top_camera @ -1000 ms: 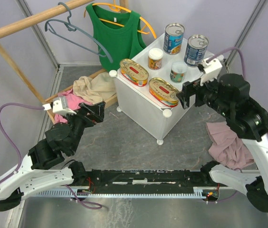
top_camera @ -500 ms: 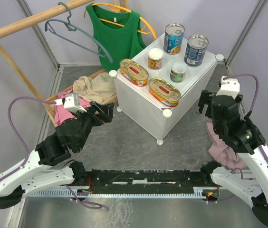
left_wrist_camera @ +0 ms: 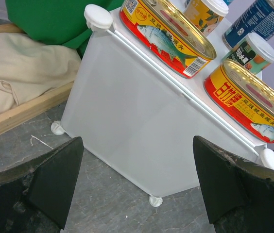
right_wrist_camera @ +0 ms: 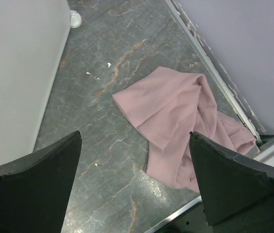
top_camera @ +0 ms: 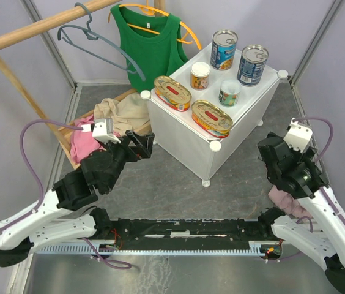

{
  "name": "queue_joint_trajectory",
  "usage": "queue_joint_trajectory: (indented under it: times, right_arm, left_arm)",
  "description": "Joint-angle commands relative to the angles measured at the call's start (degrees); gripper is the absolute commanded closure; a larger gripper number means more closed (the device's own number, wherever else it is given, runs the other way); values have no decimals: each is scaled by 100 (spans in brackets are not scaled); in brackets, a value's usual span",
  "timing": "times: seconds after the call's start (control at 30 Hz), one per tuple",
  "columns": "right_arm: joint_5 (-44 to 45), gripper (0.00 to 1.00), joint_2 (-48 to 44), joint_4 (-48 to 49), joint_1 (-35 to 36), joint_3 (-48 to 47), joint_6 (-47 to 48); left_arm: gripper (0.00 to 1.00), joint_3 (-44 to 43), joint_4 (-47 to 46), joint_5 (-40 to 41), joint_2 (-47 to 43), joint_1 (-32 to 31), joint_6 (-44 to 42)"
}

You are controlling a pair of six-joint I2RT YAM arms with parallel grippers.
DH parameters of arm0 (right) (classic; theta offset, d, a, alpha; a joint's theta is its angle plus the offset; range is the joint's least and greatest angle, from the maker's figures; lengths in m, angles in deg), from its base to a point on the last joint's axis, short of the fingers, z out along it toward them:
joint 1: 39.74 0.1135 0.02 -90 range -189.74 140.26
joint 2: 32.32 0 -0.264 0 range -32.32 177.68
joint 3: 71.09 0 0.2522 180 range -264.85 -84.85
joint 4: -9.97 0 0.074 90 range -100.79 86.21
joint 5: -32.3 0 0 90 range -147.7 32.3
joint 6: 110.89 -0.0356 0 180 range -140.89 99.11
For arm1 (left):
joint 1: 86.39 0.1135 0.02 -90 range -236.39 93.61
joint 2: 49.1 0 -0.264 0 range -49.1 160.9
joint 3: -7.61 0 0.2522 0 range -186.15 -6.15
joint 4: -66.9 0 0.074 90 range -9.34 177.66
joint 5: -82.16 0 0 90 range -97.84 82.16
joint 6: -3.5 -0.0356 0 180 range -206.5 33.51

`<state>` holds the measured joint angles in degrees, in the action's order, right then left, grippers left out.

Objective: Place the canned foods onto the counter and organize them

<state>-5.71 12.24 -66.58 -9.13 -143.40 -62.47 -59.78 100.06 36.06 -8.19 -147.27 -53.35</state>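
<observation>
Top external view: six canned foods (top_camera: 200, 76) paired atop the white counter surface (top_camera: 181, 131); left gripper (left_wrist_camera: 137, 140) and right gripper (right_wrist_camera: 135, 133) wide open, empty; placement apparently complete, next likely parking both arms.

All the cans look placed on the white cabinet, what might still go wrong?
The front oval tin sits near the counter's corner edge; a bump might tip it off. The open left end effector hangs close to the counter's side and could nudge it. The pink cloth lies below the right end effector and may snag.
</observation>
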Motion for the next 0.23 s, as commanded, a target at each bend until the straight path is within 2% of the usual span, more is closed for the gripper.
queue_joint_trajectory:
  times: [0.0,0.1,0.2]
  right_arm:
    - [493,1,-186,-193,-16,80,-450]
    - [381,0,-179,-12,-20,161,-171]
    - [334,1,39,-67,-15,122,-297]
  left_arm:
    - [1,-26,-352,-35,47,-6,-303]
    - [1,-30,-375,-39,67,-6,-351]
    - [1,-24,-382,-28,71,-4,-387]
